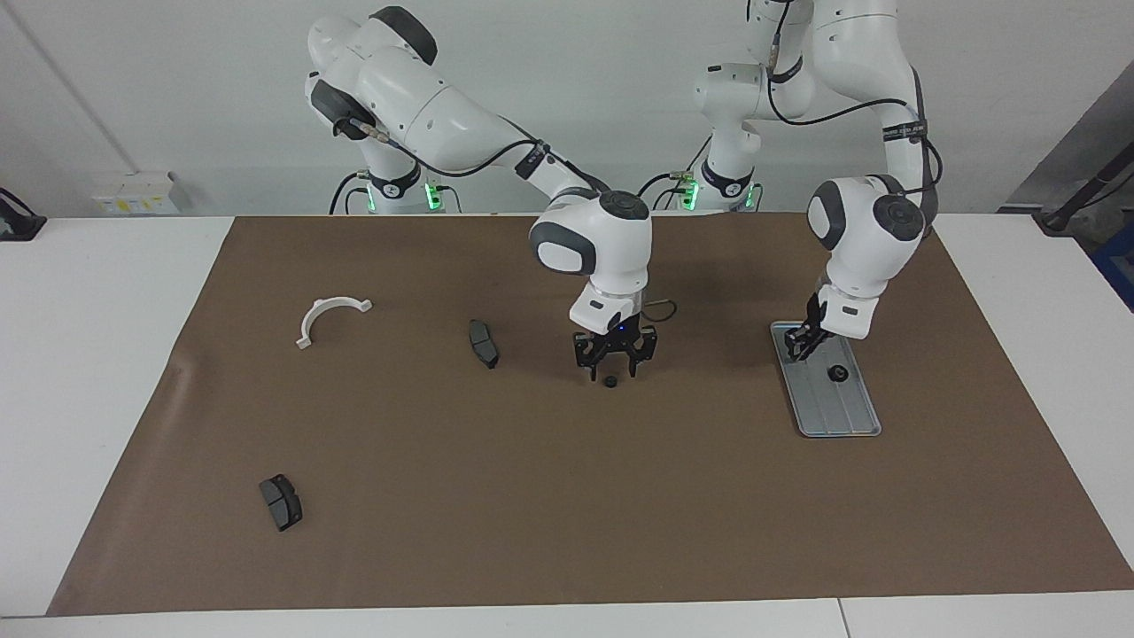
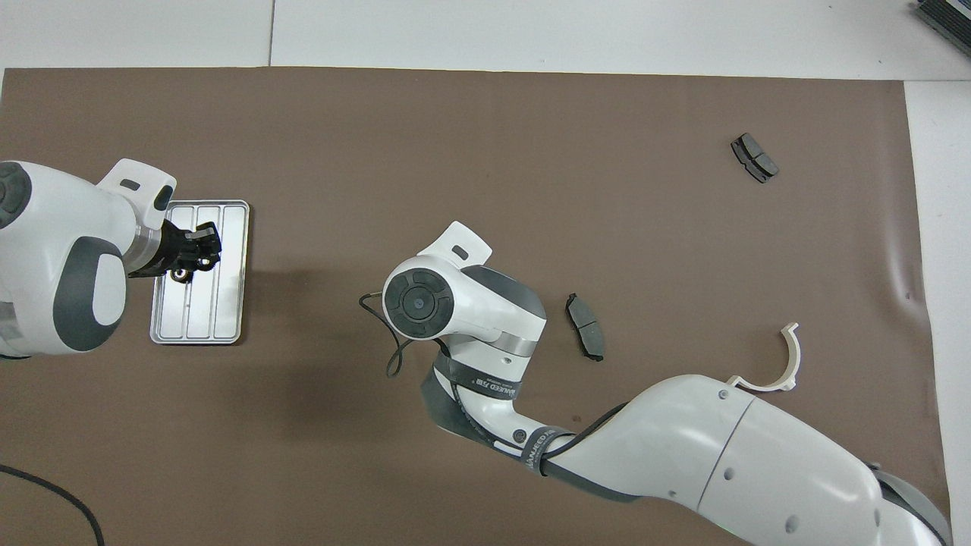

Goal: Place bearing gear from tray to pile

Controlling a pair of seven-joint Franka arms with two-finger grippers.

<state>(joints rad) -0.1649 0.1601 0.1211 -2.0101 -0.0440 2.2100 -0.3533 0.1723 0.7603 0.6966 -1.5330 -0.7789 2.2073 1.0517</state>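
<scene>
The silver tray [image 1: 842, 412] lies on the brown mat toward the left arm's end; it also shows in the overhead view [image 2: 220, 303]. A small black bearing gear [image 1: 836, 373] sits on it [image 2: 180, 274]. My left gripper [image 1: 803, 346] hangs just over the tray's end nearer the robots, beside that gear [image 2: 199, 249]. A second small black gear [image 1: 610, 381] lies on the mat at mid-table. My right gripper [image 1: 613, 367] is open right above it, fingertips either side, and is hidden under its own wrist in the overhead view.
The pile's parts lie scattered toward the right arm's end: a dark brake pad [image 1: 483, 343] [image 2: 586, 326], a second brake pad [image 1: 281, 501] [image 2: 754, 158] farther from the robots, and a white half-ring bracket [image 1: 330, 316] [image 2: 781, 364].
</scene>
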